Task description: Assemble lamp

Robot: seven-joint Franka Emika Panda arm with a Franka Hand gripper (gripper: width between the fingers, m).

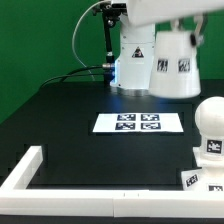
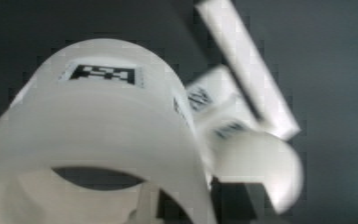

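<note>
The tapered white lamp shade [image 1: 176, 66] hangs from my gripper [image 1: 170, 30] above the back of the black table, at the exterior view's right. My gripper is shut on its top; the fingers themselves are hidden. In the wrist view the shade [image 2: 105, 120] fills much of the frame's left half, tag up, with its dark opening near the camera. The rounded bulb [image 1: 212, 124] stands on the blocky base [image 1: 203, 181] at the exterior view's right edge, well in front of the shade. Past the shade, the wrist view shows the bulb [image 2: 265, 160] and the tagged base [image 2: 208, 100].
The marker board [image 1: 138, 123] lies flat mid-table. A long white rail [image 1: 28, 166] runs along the front and left edges and shows in the wrist view [image 2: 247, 60]. The arm's white pedestal [image 1: 134, 55] stands at the back beside the shade.
</note>
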